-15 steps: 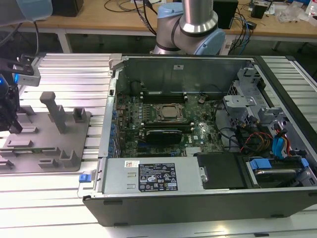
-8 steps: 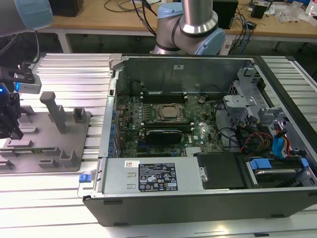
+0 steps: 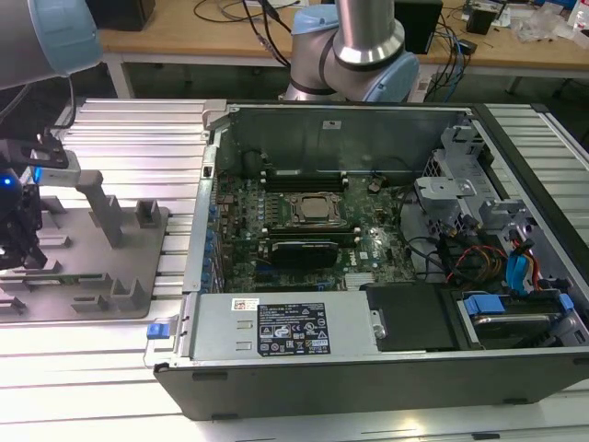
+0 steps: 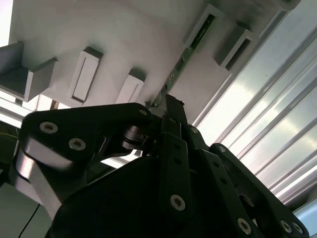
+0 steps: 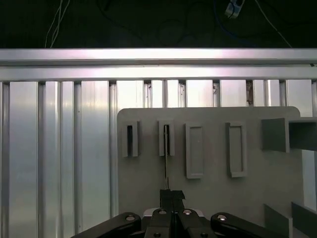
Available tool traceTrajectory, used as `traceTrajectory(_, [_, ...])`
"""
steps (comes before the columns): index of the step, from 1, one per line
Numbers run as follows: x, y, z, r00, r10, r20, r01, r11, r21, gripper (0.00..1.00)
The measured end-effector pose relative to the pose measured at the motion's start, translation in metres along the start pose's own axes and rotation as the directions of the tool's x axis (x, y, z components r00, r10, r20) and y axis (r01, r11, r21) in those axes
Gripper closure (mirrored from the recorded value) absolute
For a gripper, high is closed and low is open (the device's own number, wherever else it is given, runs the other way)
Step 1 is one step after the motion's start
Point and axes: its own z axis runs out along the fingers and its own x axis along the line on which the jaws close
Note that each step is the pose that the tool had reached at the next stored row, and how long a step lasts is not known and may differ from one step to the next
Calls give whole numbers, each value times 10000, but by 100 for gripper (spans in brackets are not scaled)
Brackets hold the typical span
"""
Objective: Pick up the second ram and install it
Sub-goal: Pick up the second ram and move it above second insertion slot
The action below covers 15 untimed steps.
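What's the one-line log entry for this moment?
stage: pick | gripper: shut on second ram | ram: on edge, in gray fixture slot | installed: not yet

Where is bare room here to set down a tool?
The ribbed table is bare behind the grey fixture plate, beside the computer case, and in front of both. Plate and case interior are crowded.

Your arm's base joint (image 3: 368, 41) stands at the far side, and the blue-capped elbow (image 3: 51, 37) hangs over the exterior view's left. Below it your black gripper (image 3: 17, 230) points down, close to the surface. In both wrist views its fingers (image 4: 173, 119) are pressed together on the thin edge of the second ram (image 4: 185, 54).
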Motion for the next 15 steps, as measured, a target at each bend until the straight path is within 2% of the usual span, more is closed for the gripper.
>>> traceTrajectory(6, [14, 18, 70, 9999, -130, -6, 130, 9999, -2, 92])
traceTrajectory(12, [14, 18, 73, 9999, -152, -9, 152, 9999, -3, 92])
traceTrajectory(13, [14, 18, 73, 9999, -153, -9, 153, 9999, -3, 86])
traceTrajectory(14, [14, 18, 72, 9999, -155, -9, 155, 9999, -3, 73])
traceTrajectory(15, [14, 18, 73, 9999, -156, -9, 156, 9999, -3, 73])
